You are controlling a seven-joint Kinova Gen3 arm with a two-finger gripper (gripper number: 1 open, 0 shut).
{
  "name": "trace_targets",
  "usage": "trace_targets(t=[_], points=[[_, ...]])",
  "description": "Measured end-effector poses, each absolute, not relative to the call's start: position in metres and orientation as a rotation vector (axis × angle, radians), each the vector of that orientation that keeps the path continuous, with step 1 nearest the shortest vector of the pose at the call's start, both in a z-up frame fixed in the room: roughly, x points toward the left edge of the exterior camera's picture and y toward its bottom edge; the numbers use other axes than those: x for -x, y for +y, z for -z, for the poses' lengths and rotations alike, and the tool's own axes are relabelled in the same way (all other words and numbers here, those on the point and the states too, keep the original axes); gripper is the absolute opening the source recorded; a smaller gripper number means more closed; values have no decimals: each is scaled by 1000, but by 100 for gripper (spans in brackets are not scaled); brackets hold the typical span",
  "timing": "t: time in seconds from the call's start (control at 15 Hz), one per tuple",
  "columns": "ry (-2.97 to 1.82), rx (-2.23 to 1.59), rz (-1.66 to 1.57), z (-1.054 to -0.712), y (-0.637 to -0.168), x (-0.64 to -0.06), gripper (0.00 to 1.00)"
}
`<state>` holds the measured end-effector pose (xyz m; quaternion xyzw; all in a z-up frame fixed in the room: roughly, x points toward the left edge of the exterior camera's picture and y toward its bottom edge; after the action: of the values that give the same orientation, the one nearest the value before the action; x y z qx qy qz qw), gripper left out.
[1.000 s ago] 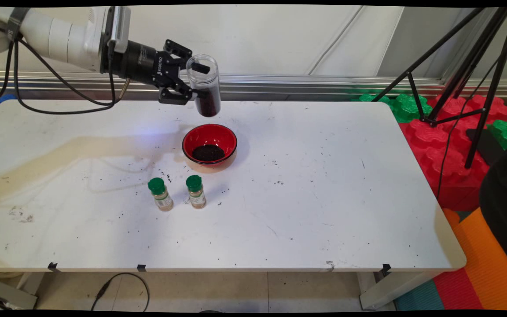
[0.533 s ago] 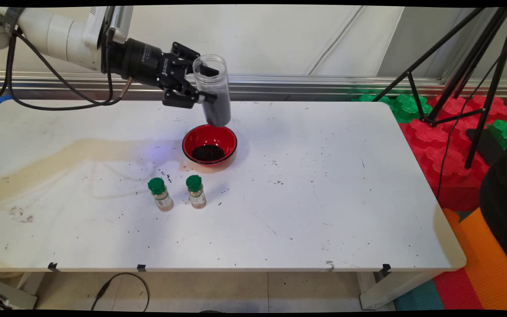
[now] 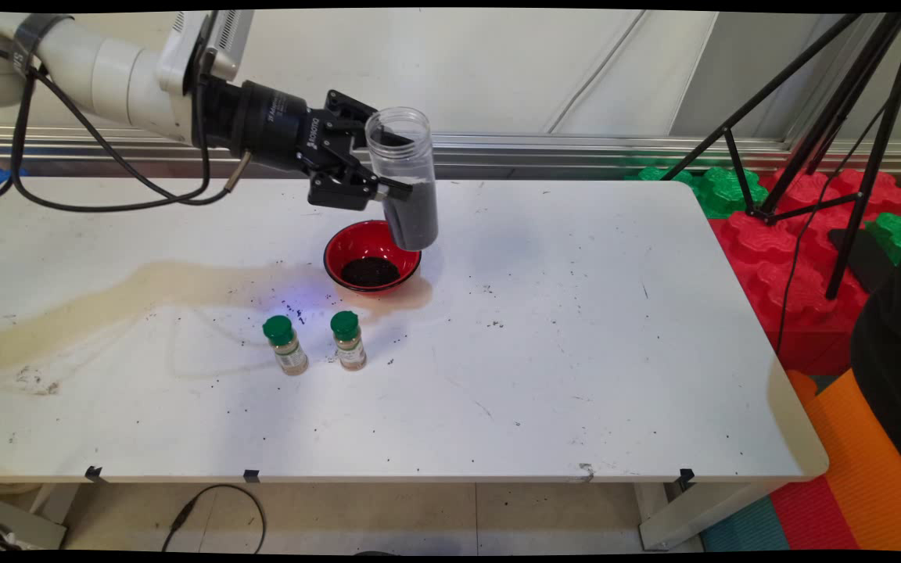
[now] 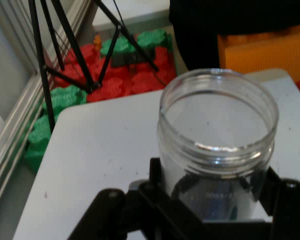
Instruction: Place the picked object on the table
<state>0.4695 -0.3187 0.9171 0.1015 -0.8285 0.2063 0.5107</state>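
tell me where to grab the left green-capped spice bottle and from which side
Take the left spice bottle by its green cap and neck, hand coming straight down. It stands upright with open table around it; the second bottle stands apart to its right, so closing front to back probably keeps clear of it.

A jar [image 3: 407, 181] hung in the gripper [image 3: 376, 168] above the table [image 3: 576, 352], over the bowl's [image 3: 372, 256] right rim. Two bottles [image 3: 285, 345] [image 3: 349, 340] stood side by side in front of the bowl.
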Motion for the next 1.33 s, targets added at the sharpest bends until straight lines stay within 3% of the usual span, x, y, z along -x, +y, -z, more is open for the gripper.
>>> trace_targets(t=[0.67, 1.33], points=[[-1961, -305, -470, -893, -294, -425, 0], [-1970, -283, -452, -858, -285, -419, 0]])
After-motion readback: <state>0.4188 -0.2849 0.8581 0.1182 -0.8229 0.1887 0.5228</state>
